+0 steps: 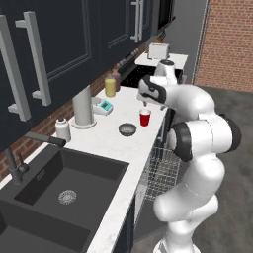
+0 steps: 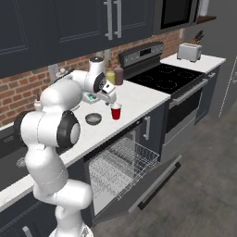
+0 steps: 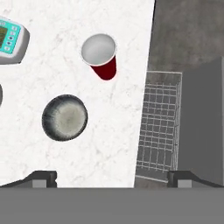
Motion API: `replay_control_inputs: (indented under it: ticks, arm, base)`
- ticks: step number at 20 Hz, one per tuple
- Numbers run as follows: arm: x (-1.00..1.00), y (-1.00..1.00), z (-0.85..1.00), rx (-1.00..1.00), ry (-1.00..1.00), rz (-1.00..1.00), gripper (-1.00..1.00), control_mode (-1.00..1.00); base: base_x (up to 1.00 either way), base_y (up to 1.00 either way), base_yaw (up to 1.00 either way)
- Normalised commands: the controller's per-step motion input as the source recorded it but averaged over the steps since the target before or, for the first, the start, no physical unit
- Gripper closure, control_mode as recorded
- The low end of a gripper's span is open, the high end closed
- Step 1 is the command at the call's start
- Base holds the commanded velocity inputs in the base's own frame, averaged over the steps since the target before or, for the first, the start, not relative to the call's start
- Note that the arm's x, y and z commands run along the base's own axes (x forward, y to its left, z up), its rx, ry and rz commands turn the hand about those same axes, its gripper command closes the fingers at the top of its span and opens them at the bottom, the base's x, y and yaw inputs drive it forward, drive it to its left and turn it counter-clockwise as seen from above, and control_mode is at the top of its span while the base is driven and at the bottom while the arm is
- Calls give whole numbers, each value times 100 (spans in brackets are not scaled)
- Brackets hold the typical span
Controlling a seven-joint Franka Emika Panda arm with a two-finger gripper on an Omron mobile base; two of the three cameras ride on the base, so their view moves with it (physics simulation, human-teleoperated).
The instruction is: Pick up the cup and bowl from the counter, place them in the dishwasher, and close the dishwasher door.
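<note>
- Left base view: the gripper (image 1: 144, 102) hangs just above the cup (image 1: 145, 118) on the counter (image 1: 111, 144); the bowl (image 1: 127, 129) sits beside it.
- Right base view: below, the dishwasher door (image 2: 139, 194) lies dropped open, rack (image 2: 121, 163) out.
- Hand view: fingertips (image 3: 41, 178) spread wide, empty; cup (image 3: 100, 54) ahead, bowl (image 3: 64, 117) nearer.

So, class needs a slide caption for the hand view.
Red cup and grey bowl on the counter, beside the dishwasher rack.

In the hand view, the picture's left edge cuts off a teal-faced white device (image 3: 11, 40) on the desk (image 3: 113, 131). The rack (image 3: 159, 127) hides partly under the desk's edge. The jaws' tips barely show.
</note>
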Motion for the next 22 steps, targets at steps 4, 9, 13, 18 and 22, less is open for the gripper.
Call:
replay_control_inputs:
  ticks: [4, 9, 13, 18, 22]
  arm:
    - [93, 0, -53, 3, 0, 0, -100, -100]
    - [80, -1, -56, 0, 0, 0, -100, -100]
    - [59, -10, -44, 0, -1, 0, -100, -100]
    - [39, -16, -31, 0, -1, 0, -100, -100]
    - [27, -24, -26, 0, -2, 0, -100, -100]
  base:
    - [0, 0, 0]
    - [0, 0, 0]
    - [0, 0, 0]
    - [0, 0, 0]
    - [0, 0, 0]
